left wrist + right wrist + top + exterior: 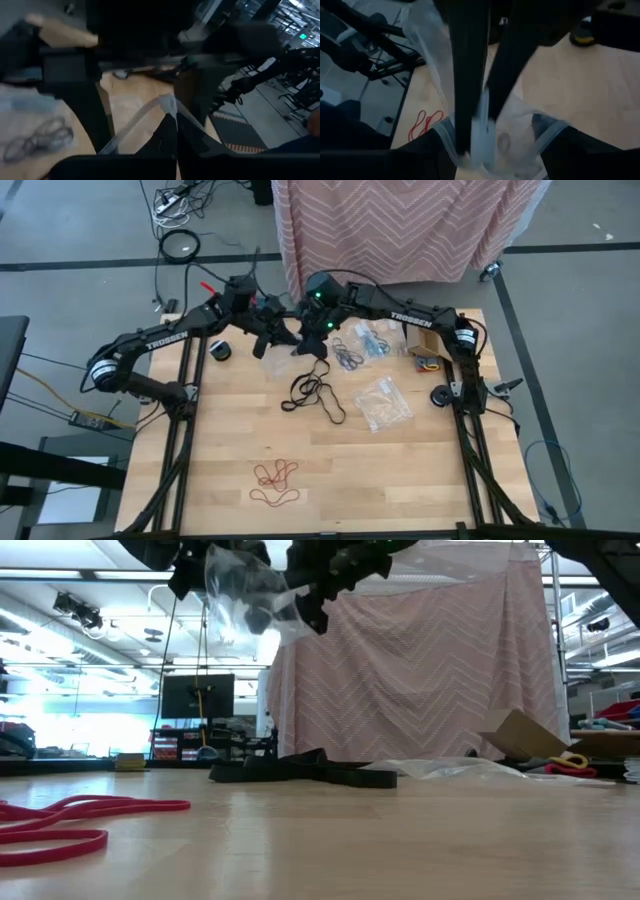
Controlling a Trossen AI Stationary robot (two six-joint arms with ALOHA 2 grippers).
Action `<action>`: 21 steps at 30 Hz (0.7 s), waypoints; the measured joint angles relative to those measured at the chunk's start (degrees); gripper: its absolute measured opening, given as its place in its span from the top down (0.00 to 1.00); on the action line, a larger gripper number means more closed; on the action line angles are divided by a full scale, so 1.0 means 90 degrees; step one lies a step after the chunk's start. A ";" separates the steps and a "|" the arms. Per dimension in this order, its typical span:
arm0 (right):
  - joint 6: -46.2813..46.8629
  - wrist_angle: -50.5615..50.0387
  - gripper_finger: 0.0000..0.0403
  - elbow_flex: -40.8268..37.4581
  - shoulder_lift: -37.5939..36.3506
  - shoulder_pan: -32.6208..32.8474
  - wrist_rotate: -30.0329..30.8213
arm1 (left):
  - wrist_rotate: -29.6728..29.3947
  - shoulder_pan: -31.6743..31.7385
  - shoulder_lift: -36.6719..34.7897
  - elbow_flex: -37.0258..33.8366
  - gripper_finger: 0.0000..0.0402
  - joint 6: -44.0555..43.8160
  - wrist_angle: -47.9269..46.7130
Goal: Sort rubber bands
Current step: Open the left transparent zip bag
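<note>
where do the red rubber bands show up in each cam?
High: red rubber bands on the table's near edge, left of centre.
Low: large loops at the bottom left.
Left wrist: not in view.
Right wrist: small red loops at lower left, past the clear bag.
Shared landmark: that bag, held up between both arms.

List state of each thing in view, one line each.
left gripper: shut on clear plastic bag, raised over table's far side
right gripper: open, fingers astride the bag
clear plastic bag: held aloft, hanging between both grippers
black rubber bands: loose pile mid-table
red rubber bands: lying flat near front edge
second clear bag: lying crumpled on table
cardboard box: open, resting at far right
</note>
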 joint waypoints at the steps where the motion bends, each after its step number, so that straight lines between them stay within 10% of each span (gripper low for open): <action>1: 0.0061 0.0024 0.44 -0.0006 0.0012 -0.0004 -0.0042 | -0.0006 -0.0025 0.0053 0.0000 1.00 0.0047 -0.0129; 21: -0.0586 0.0183 0.57 -0.0004 -0.0032 0.0209 0.0155 | 0.0068 -0.0013 0.0054 0.0005 1.00 0.0600 -0.1077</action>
